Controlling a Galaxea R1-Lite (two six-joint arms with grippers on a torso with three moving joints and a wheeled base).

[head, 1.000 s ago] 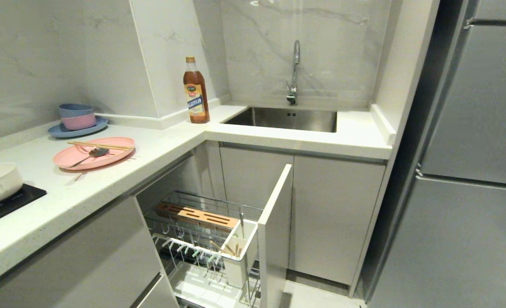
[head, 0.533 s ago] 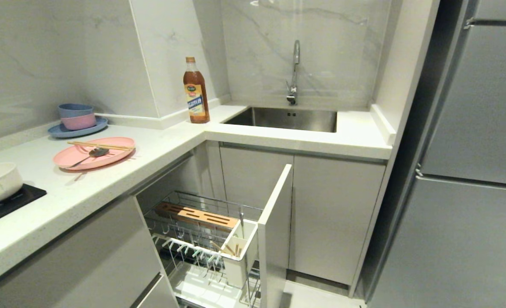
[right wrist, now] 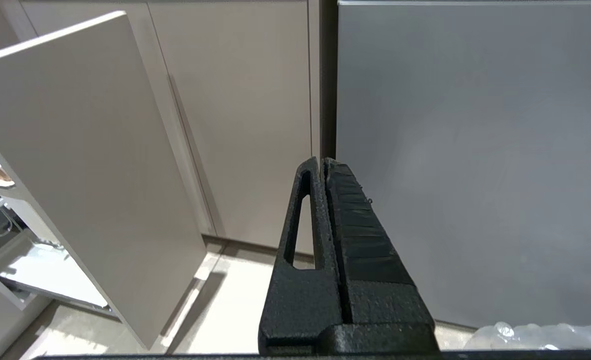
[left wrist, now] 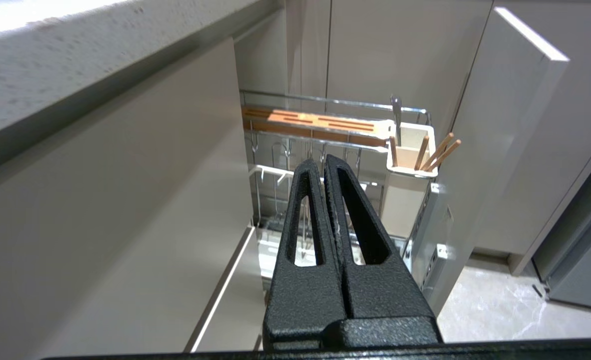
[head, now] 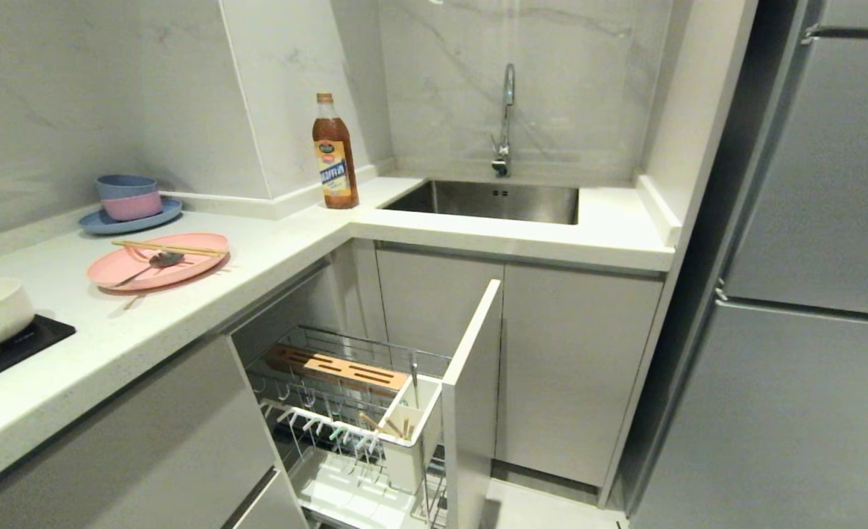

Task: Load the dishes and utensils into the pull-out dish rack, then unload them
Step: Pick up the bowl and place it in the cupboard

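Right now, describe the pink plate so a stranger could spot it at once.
Start at the white counter left of the sink. The pink plate lies flat there, nearer than the blue plate with its stacked bowls. It alone carries chopsticks and a spoon on top.

— Bright in here?
— Evenly lit from above. Glare whitens the countertop (head: pixel 478 239); the plate (head: pixel 158 263) casts a soft shadow.
— Sharp?
— Mostly. Lines bow towards the edges; the floor (right wrist: pixel 235 300) gleams.
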